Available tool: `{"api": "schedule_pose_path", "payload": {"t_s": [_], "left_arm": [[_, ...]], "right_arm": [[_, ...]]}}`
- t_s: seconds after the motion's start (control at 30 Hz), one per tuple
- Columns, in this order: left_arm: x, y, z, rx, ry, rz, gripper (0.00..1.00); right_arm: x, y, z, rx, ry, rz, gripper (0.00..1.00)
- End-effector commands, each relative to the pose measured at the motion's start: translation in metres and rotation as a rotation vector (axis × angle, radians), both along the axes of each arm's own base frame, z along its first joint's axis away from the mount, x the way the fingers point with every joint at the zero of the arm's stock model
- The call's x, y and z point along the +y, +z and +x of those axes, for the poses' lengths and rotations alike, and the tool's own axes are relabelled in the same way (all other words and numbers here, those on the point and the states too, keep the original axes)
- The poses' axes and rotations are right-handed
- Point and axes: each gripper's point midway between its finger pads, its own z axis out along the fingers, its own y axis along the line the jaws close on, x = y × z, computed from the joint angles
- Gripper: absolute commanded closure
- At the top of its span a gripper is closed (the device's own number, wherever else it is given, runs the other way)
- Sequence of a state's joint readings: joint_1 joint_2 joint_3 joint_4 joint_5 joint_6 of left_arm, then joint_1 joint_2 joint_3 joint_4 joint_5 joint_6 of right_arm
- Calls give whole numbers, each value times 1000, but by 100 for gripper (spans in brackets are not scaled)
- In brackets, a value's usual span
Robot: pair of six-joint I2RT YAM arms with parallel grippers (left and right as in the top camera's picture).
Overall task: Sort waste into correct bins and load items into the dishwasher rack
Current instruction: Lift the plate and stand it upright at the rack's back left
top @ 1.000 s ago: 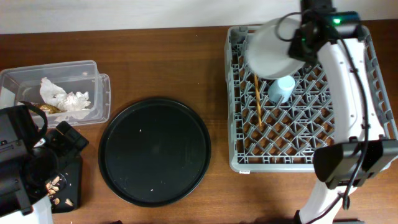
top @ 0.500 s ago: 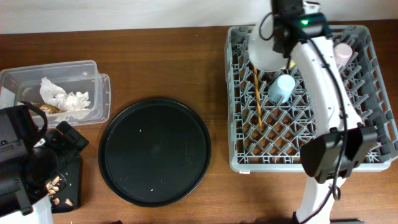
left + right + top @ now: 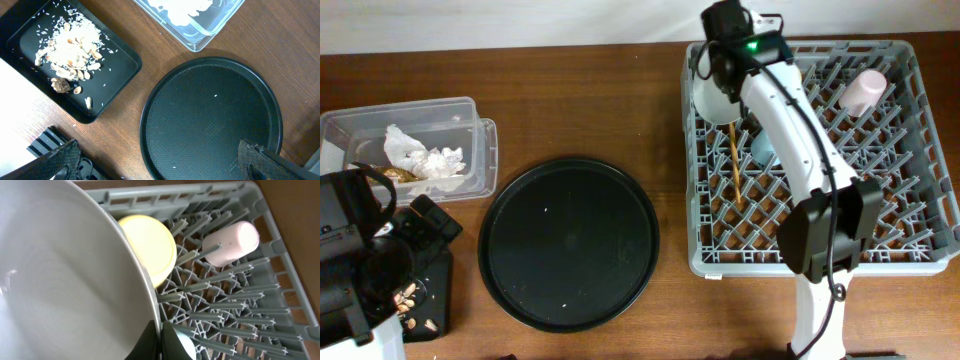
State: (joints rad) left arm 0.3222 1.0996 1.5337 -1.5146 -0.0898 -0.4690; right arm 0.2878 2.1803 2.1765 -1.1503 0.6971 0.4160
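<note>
Over the far left corner of the large square grey plastic dishwasher rack (image 3: 697,215), the round pale-grey plate (image 3: 711,98) hangs tilted on edge, its rim pinched by the right tool (image 3: 159,338), whose jaws are shut on that thin lip alone. The plate looks stiff, smooth and glossy, so it is probably slippery and liable to chip if dropped. With only the edge gripped, most of its weight hangs away from the pinch and it may swing or twist. The rim is the sensible place to hold it, since the broad face gives two fingers nothing to bite on. Whether its lower edge already touches the upright pegs cannot be told. Close behind it in the wrist view lies the small yellow bowl (image 3: 151,245), the nearest thing it could knock. The pink cup (image 3: 865,91) lies on its side well apart, toward the far right. Below the plate the wooden chopsticks (image 3: 733,160) run along the rack floor, and the light-blue cup (image 3: 766,152) sits just beside them, partly hidden by the arm; both narrow the free slots. Across the brown wooden worktop (image 3: 580,100), the left tool (image 3: 157,167) stands wide open and empty by the left edge of the large round black tray (image 3: 568,243). Near it are the shallow black rectangular bin (image 3: 117,82) of beige food scraps (image 3: 70,42) and the clear rectangular plastic tub (image 3: 485,150) holding crumpled white tissue (image 3: 420,155).
</note>
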Motion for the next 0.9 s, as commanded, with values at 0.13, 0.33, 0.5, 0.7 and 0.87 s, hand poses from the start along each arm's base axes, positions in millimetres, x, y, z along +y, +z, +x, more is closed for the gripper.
{"api": "schedule_pose_path", "payload": {"t_s": [0.13, 0.33, 0.5, 0.7, 0.87], "left_arm": [[1, 3, 0, -16, 13, -2, 1], [1, 3, 0, -16, 13, -2, 0], [1, 3, 0, -16, 13, -2, 1], [1, 3, 0, -16, 13, -2, 1], [1, 3, 0, -16, 13, -2, 1]], "right_arm": [[55, 26, -11, -50, 105, -105, 65], [100, 78, -52, -58, 257, 96, 1], [91, 142, -121, -53, 333, 288, 2], [76, 165, -219, 48, 374, 465, 2], [79, 159, -282, 110, 513, 534, 2]]}}
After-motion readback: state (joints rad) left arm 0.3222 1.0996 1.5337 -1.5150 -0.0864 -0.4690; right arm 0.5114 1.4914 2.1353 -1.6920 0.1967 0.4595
